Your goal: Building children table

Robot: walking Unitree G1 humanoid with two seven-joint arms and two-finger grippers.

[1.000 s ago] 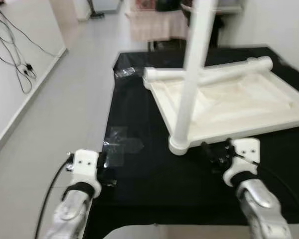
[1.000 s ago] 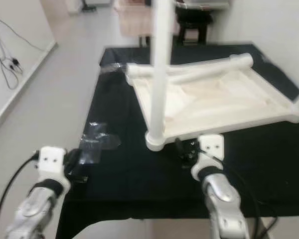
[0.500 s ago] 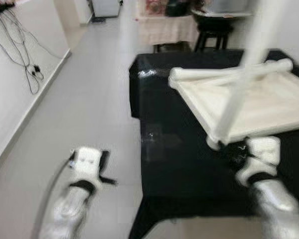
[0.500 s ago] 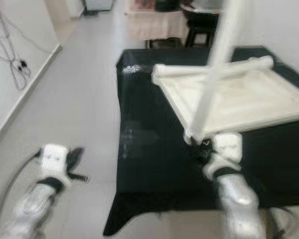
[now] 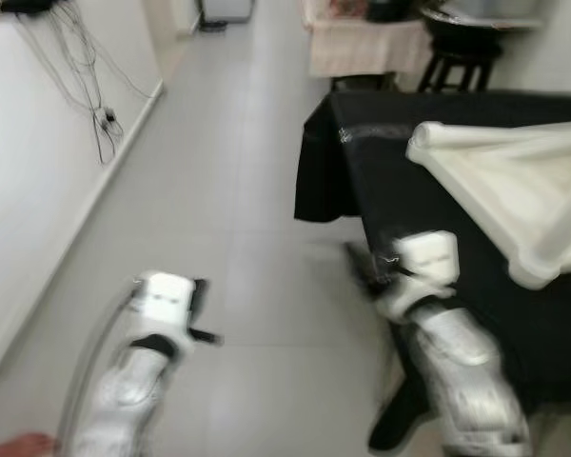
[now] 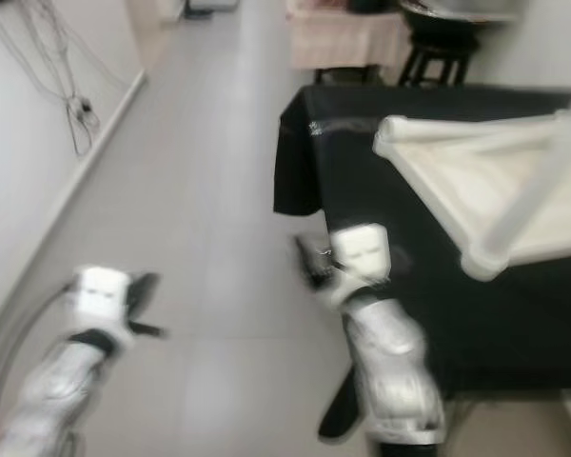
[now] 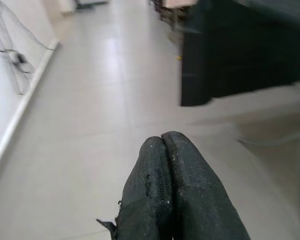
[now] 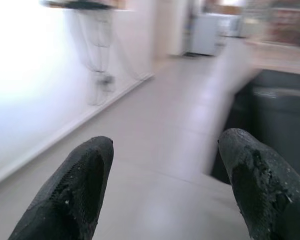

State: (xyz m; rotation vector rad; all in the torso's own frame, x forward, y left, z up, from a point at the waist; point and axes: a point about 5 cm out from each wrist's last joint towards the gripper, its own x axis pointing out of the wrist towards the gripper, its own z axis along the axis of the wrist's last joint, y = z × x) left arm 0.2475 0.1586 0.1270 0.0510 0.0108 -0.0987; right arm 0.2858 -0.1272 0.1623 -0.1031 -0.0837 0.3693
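The white children's table (image 5: pixel 514 181) lies upside down on a black-clothed table (image 5: pixel 390 162) at the right. One white leg (image 6: pixel 538 186) stands up from its near corner, blurred. My right gripper (image 5: pixel 366 271) hangs beside the black cloth's left edge, over the floor. In the right wrist view its fingers (image 8: pixel 85 175) stand wide apart, so the gripper (image 8: pixel 165 150) is open and holds nothing. My left gripper (image 5: pixel 202 309) is out over the grey floor, far left of the table. The left wrist view shows that gripper (image 7: pixel 162 142) shut, with nothing held.
Grey tiled floor (image 5: pixel 238 190) stretches ahead and to the left. A white wall with hanging cables (image 5: pixel 100 119) runs along the left. A dark stool (image 5: pixel 457 57) and a cloth-covered table (image 5: pixel 362 43) stand at the back.
The whole view has swung left, so the camera moved: the white table now sits at the right edge. Both grippers are now over the floor, the right one off the black cloth.
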